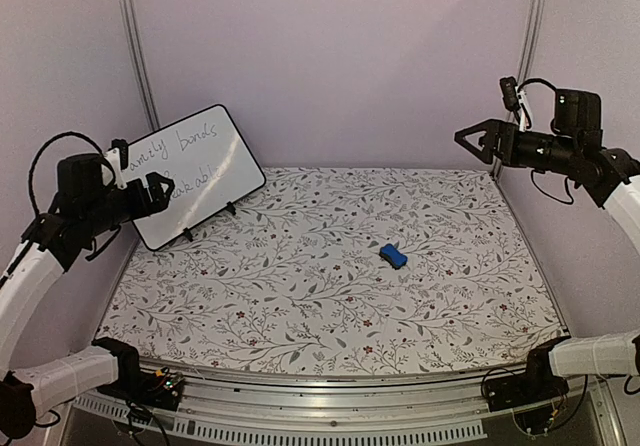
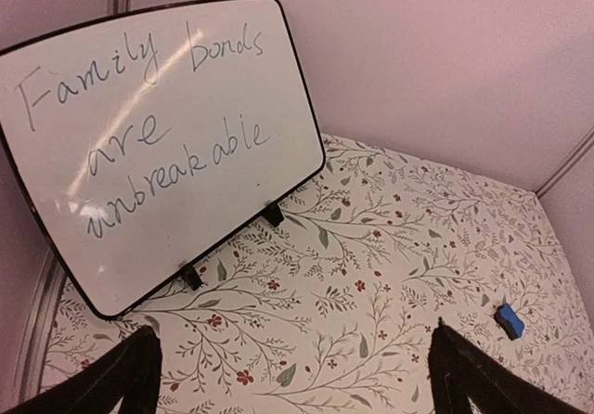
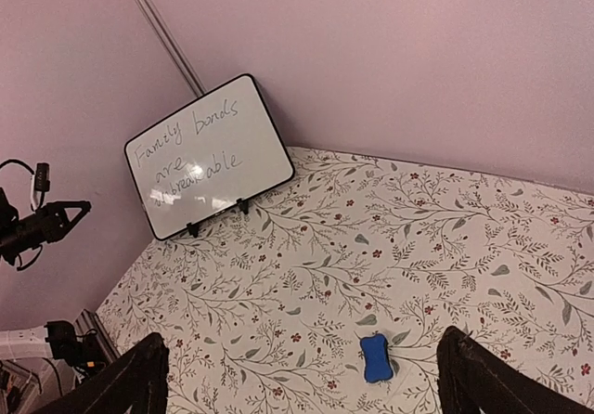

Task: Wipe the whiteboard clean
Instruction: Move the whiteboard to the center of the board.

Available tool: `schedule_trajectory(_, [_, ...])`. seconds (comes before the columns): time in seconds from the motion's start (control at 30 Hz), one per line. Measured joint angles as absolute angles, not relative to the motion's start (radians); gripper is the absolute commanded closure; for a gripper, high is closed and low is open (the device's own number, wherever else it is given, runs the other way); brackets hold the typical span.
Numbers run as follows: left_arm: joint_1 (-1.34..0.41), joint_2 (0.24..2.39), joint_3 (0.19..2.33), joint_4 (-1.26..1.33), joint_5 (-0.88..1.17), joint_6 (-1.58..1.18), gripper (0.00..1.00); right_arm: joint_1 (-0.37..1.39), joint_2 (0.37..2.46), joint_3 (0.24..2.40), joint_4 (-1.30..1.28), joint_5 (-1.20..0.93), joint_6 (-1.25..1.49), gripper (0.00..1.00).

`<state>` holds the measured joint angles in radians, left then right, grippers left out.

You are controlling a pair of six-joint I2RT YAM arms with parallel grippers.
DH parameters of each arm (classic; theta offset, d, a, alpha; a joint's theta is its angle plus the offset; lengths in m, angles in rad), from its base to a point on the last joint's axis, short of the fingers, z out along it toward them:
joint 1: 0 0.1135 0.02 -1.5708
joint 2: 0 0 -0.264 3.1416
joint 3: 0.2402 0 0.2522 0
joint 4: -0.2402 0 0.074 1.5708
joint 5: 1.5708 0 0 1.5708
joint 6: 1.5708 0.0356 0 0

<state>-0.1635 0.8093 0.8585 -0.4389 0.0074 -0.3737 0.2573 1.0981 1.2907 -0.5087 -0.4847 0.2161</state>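
Note:
The whiteboard (image 1: 205, 166) leans upright on small black feet at the back left of the table, with dark handwriting across it. It also shows in the left wrist view as the whiteboard (image 2: 167, 126) and in the right wrist view as the whiteboard (image 3: 209, 154). My left gripper (image 1: 162, 192) hovers open just in front of the board's lower left part, holding nothing; its jaws (image 2: 295, 340) stand wide. My right gripper (image 1: 466, 142) is raised at the back right, open and empty (image 3: 303, 340). A small blue eraser (image 1: 393, 256) lies on the mat right of centre, seen below the right gripper (image 3: 374, 356).
A floral mat (image 1: 300, 296) covers the table. Lilac walls close the back and sides, with metal posts at the back left (image 1: 135, 46) and back right (image 1: 530, 36). The arm bases and cables sit along the near metal edge (image 1: 320, 406).

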Motion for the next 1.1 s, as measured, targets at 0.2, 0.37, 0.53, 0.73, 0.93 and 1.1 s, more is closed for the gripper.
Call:
schedule_trajectory(0.2, [-0.167,0.837,0.846,-0.432,-0.061,-0.403,0.00,0.258,1.096,1.280,-0.509,-0.431,0.217,0.01])
schedule_trajectory(0.37, [-0.168,0.861,0.836,-0.430,-0.141,-0.447,0.00,0.260,1.087,1.268,-0.511,-0.385,0.220,0.01])
schedule_trajectory(0.53, [-0.169,0.915,0.835,-0.429,-0.211,-0.530,0.00,0.260,1.086,1.267,-0.517,-0.353,0.225,0.01])
schedule_trajectory(0.73, [-0.195,1.036,0.835,-0.424,-0.305,-0.648,0.00,0.261,1.086,1.249,-0.521,-0.331,0.235,0.01])
schedule_trajectory(0.93, [-0.253,1.180,0.838,-0.424,-0.415,-0.763,0.01,0.261,1.086,1.245,-0.524,-0.327,0.252,0.01])
schedule_trajectory(1.1, [-0.297,1.326,0.872,-0.424,-0.494,-0.850,0.03,0.261,1.085,1.227,-0.520,-0.332,0.267,0.01])
